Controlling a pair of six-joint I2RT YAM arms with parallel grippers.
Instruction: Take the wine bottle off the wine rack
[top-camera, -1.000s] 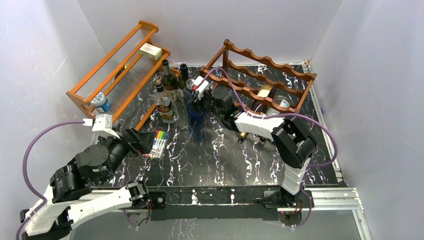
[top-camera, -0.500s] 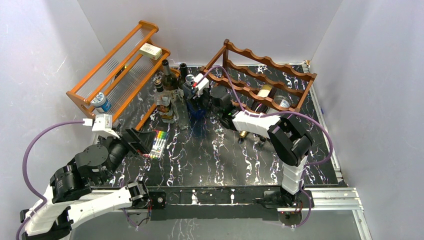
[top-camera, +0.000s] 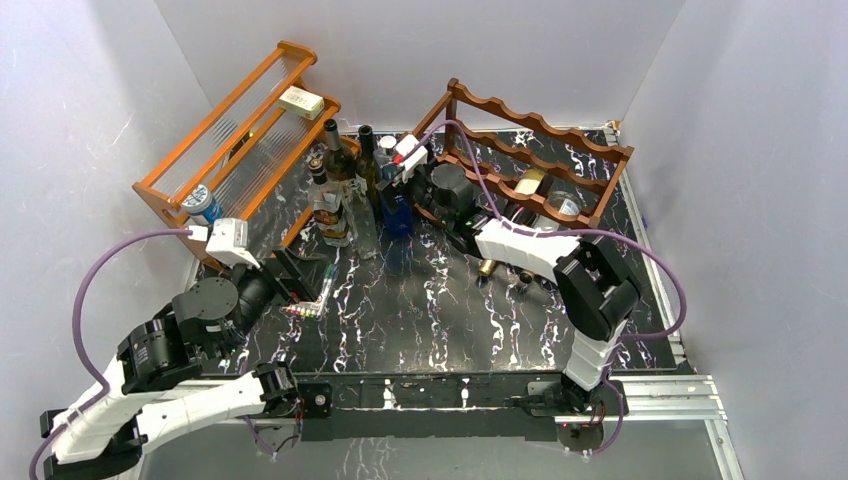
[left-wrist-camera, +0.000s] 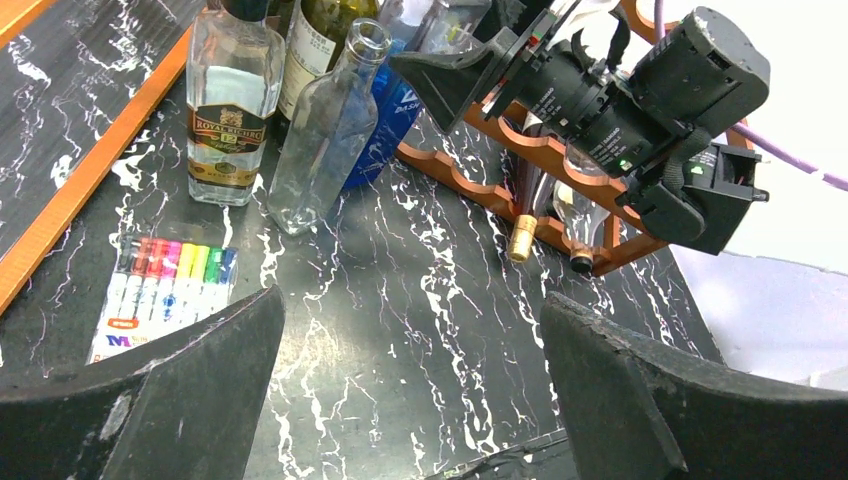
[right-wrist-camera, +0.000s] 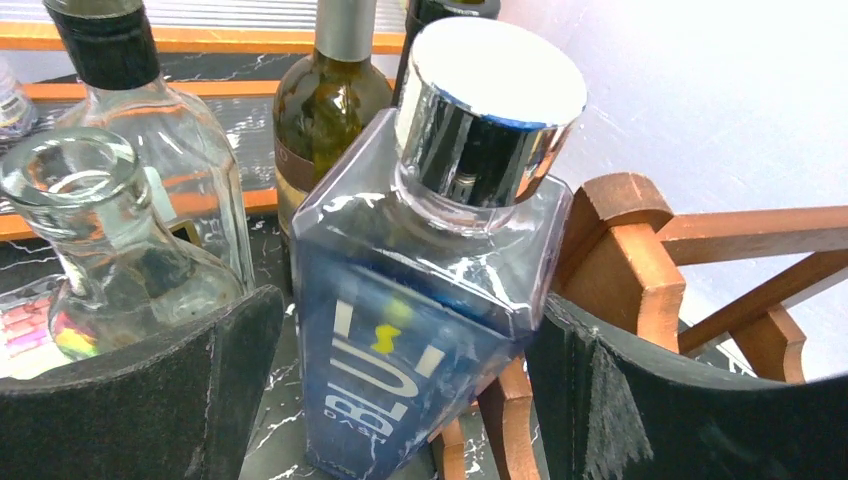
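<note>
- Right gripper (right-wrist-camera: 408, 305) spread, flanking blue bottle (right-wrist-camera: 380, 390) just beside wine rack's (right-wrist-camera: 620, 260) left end.
- Wine bottle (left-wrist-camera: 523, 225) lies in the lowest tier.
- Left gripper (left-wrist-camera: 410, 305) spread near marker pack (left-wrist-camera: 165, 295), toward tabletop's (left-wrist-camera: 420, 240) left edge.

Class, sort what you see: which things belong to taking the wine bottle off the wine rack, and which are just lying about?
Job: dark reddish-brown wooden wine rack; corked bottle lying in it; blue square bottle with silver cap, standing beside it; open right gripper around that bottle.
Lying about: orange wooden shelf; pack of coloured markers; empty clear glass bottle.
</note>
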